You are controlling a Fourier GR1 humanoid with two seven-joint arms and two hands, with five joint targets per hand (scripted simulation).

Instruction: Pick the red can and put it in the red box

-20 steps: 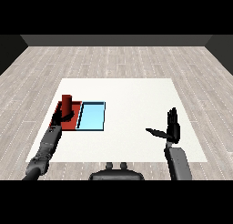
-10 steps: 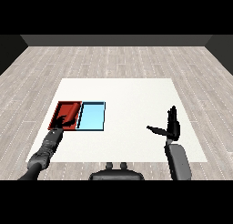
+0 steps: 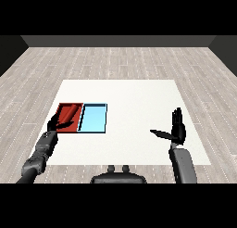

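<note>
Two forearms enter from the lower corners of the head view. Nearest on the right, the right hand (image 3: 177, 129) is raised above the white tabletop (image 3: 134, 95), fingers straight and upright with the thumb extended sideways, holding nothing and well apart from both trays. On the left, the left hand (image 3: 54, 125) sits at the near left corner of the red tray (image 3: 62, 128); its fingers appear spread rather than curled, and nothing is enclosed in them (the dark hand against the tray's edge makes the exact finger pose hard to read). Just beyond the hand, the red can (image 3: 70, 112) appears to lie on its side inside the red tray, its colour nearly merging with the tray floor. The light blue tray (image 3: 94, 119) lies touching the red tray on its right side and holds nothing visible. Farther off, the tabletop ends and a grey plank floor (image 3: 120, 60) extends to a dark wall. Judged state: the placement looks complete or nearly so. Risks: as the left hand pulls away, its fingers could catch the tray's rim and shift the tray, or nudge the lying can so that it rolls toward the tray wall.
</note>
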